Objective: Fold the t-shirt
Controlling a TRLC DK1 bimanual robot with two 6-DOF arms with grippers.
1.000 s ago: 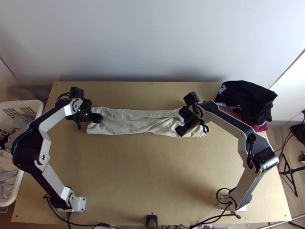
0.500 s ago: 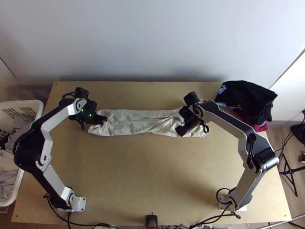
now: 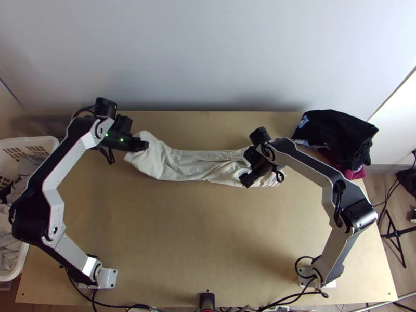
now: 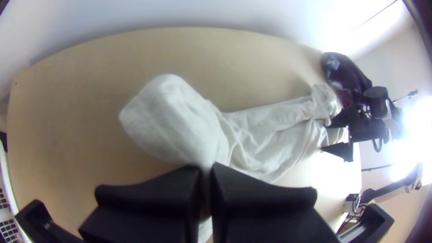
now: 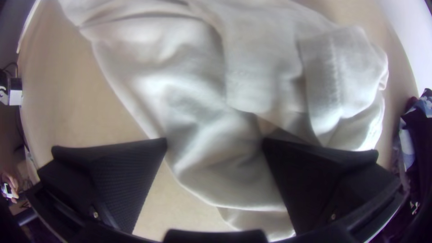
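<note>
The cream t-shirt (image 3: 192, 164) lies as a long narrow strip across the table, its left end raised and its right end crumpled. At that left end my left gripper (image 3: 143, 144) holds the cloth off the table. In the left wrist view, the left gripper (image 4: 206, 173) is shut on the t-shirt (image 4: 175, 121), pinching a fold. My right gripper (image 3: 246, 182) is over the strip's right part. Seen from its wrist, the right gripper (image 5: 215, 141) stands open, fingers wide apart, with the t-shirt (image 5: 193, 103) lying beneath and between them.
Folded black and dark red clothes (image 3: 338, 138) are stacked at the table's back right corner. A white basket (image 3: 52, 148) of clothes stands off the left edge. Bare wood of the table (image 3: 197, 234) lies in front of the strip.
My left gripper first shifted right onto the cloth's left end, then moved toward the table's back, lifting that end with it. The right gripper has stayed almost in place.
</note>
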